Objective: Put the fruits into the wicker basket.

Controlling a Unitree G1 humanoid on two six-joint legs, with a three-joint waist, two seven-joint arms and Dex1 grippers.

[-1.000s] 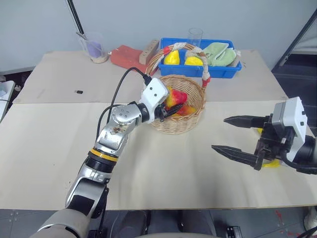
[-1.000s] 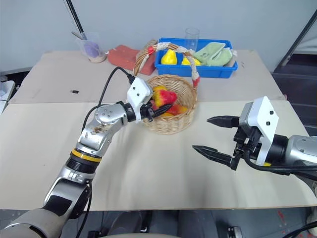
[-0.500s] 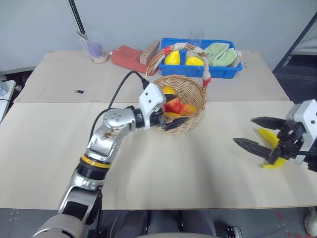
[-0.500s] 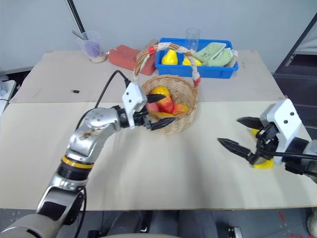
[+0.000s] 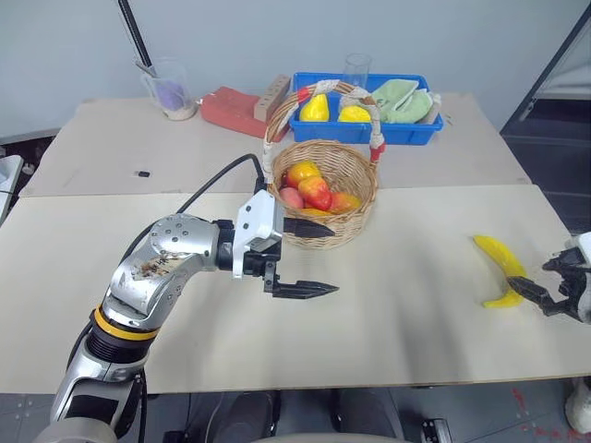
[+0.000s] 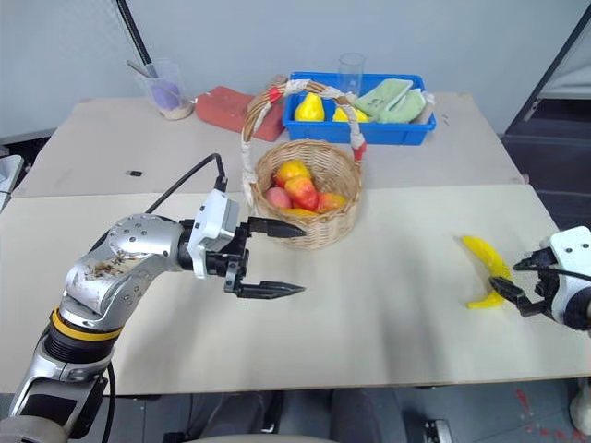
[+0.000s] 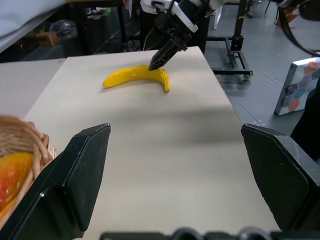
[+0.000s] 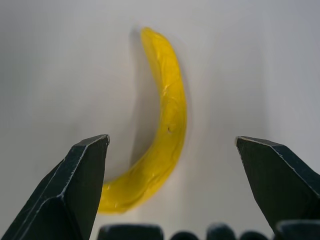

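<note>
- The left gripper (image 5: 312, 258) hangs over the table (image 5: 397, 295) just in front of the wicker basket (image 5: 355, 217), its two black fingers (image 5: 305, 290) spread wide with nothing between them
- One left finger lies by the basket's near wall; whether it touches the weave cannot be told. The other finger points out over bare tabletop, clear of the basket
- The wicker basket stands beyond the left fingers, its arched handle (image 5: 373, 115) wrapped in white and red rising above it
- In the basket lies the red-and-yellow mango-like fruit (image 5: 319, 194), among other red and yellow fruit, well inside the rim and out of reach of either finger
- The right gripper (image 6: 519, 284) sits near the table's right edge, its fingers (image 8: 75, 185) held wide apart and gripping nothing
- The banana (image 6: 484, 272) lies flat on the table just ahead of the right fingertips; in the right wrist view it shows in the open gap between the two fingers, nearer to one of them, with its curve bowing toward the other
- In the left wrist view the banana lies far beyond the left fingers, with the right gripper's tip just at its rim
- Beyond the basket stands a blue bin (image 5: 406, 134) with two yellow pear-shaped fruits (image 5: 316, 108) and a green cloth (image 5: 397, 97)
- A clear cup (image 5: 166, 88) and a red cloth (image 5: 231, 109) lie at the far left, well apart from both grippers
</note>
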